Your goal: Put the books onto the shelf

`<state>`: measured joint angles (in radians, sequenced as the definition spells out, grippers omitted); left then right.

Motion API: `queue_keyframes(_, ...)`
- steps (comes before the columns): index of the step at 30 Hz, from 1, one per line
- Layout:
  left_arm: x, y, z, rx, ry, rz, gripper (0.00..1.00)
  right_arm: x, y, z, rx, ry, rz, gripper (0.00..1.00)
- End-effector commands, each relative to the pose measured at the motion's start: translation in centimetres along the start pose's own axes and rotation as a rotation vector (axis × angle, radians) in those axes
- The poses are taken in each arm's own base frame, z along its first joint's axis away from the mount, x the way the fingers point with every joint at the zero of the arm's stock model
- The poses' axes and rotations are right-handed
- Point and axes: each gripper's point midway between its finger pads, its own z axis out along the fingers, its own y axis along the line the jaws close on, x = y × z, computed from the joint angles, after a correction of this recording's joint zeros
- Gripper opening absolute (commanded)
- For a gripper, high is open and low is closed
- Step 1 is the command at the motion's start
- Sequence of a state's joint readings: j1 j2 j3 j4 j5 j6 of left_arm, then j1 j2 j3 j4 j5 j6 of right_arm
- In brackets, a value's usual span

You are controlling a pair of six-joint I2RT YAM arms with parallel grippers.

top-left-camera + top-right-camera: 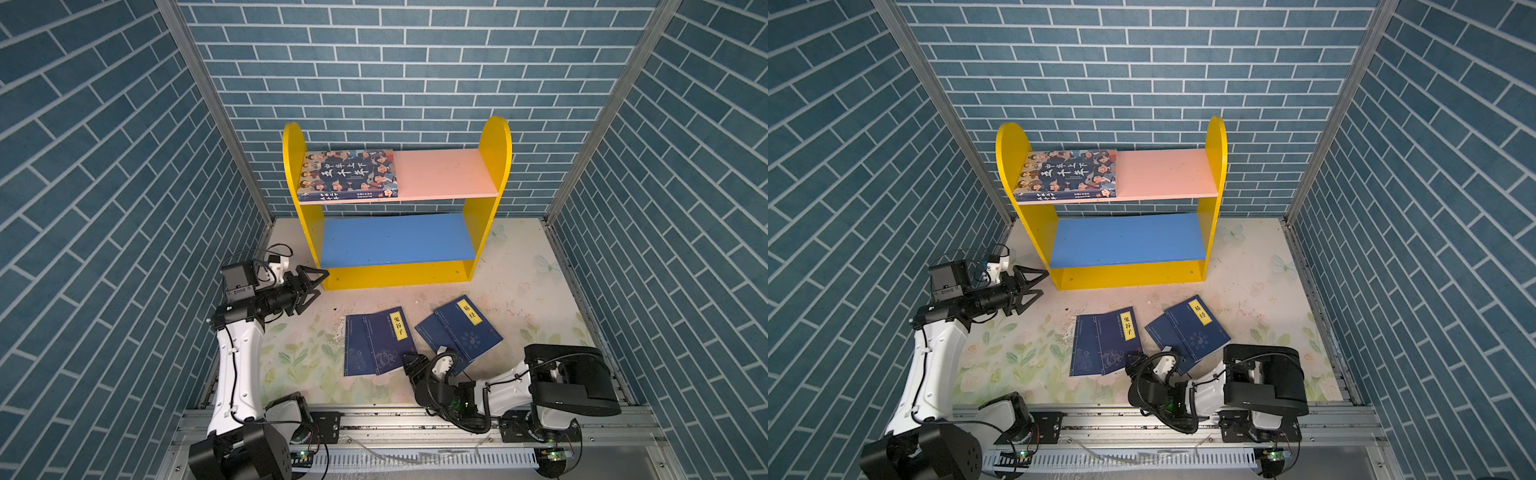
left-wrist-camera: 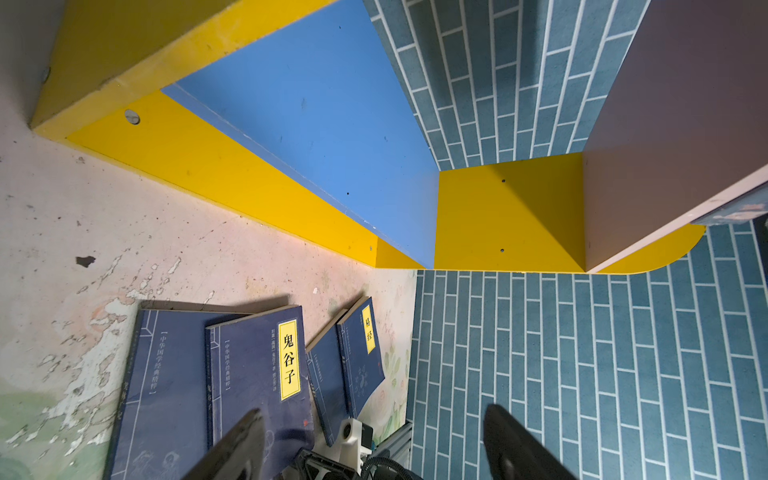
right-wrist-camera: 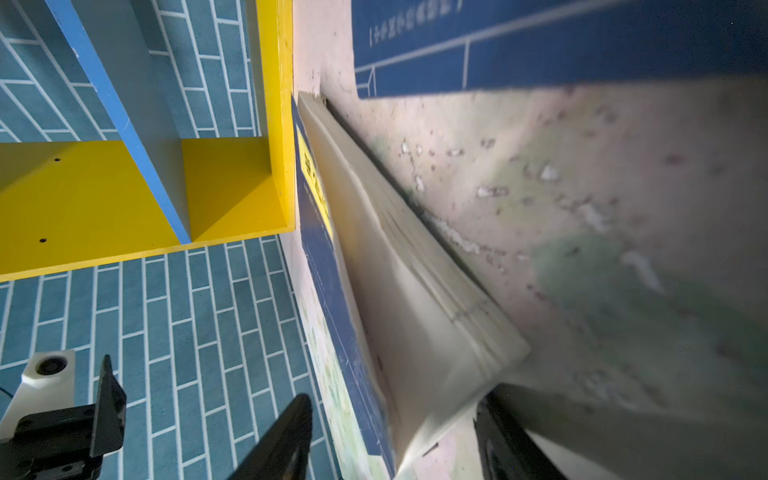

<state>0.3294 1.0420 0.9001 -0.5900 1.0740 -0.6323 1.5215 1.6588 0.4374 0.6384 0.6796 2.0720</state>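
Observation:
The shelf (image 1: 494,158) (image 1: 1219,158) stands against the back wall. The thick book (image 1: 347,174) (image 1: 1067,174) lies flat on the left of its pink upper board, and the blue lower board (image 2: 324,124) is bare. Two overlapping pairs of thin navy books lie on the floor in front: one pair (image 1: 378,340) (image 2: 257,365) to the left, the other (image 1: 461,328) (image 1: 1192,328) to the right. My left gripper (image 1: 323,283) (image 2: 374,411) is open by the shelf's lower left front corner, holding nothing. My right gripper (image 1: 413,363) (image 3: 395,401) is open, its jaws either side of the left pair's near right corner.
Blue brick-pattern walls (image 1: 124,208) close in the left, back and right. The floor is a worn floral mat (image 1: 299,353). A metal rail (image 1: 415,419) with both arm bases runs along the front. The left arm's wrist camera (image 3: 45,370) shows in the right wrist view.

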Motion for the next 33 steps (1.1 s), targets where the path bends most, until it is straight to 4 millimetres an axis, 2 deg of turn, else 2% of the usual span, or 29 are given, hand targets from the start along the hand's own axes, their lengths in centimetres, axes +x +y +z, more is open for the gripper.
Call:
queue_keyframes(1, 1.1, 0.6, 1.1, 0.017, 0.033, -0.024, 0.84, -5.1, -7.7, -1.3, 0.23, -0.166, 0.162, 0.65)
queue_keyframes(5, 3.0, 1.0, 2.6, 0.016, 0.108, 0.02, 0.84, -5.1, -7.7, -1.2, 0.234, -0.157, 0.164, 0.65)
queue_keyframes(7, 4.2, 0.5, 3.2, 0.033, 0.163, 0.069, 0.83, -4.9, -7.6, -1.1, 0.232, -0.15, 0.162, 0.65)
queue_keyframes(10, 6.6, 0.3, 3.8, 0.019, 0.266, 0.152, 0.84, -4.9, -7.6, -1.1, 0.233, -0.147, 0.155, 0.66)
queue_keyframes(14, 9.9, 0.7, 5.4, 0.013, 0.386, 0.317, 0.84, -4.7, -7.7, -0.9, 0.232, -0.141, 0.149, 0.66)
queue_keyframes(18, 11.5, 1.7, 7.2, -0.037, 0.434, 0.492, 0.83, -4.4, -7.6, -0.6, 0.236, -0.138, 0.147, 0.67)
queue_keyframes(24, 11.3, 2.5, 9.8, -0.079, 0.409, 0.735, 0.83, -4.3, -7.6, -0.4, 0.231, -0.142, 0.15, 0.67)
queue_keyframes(33, 10.5, 6.1, 12.8, -0.215, 0.415, 0.832, 0.81, -4.2, -7.3, -0.4, 0.234, -0.138, 0.155, 0.67)
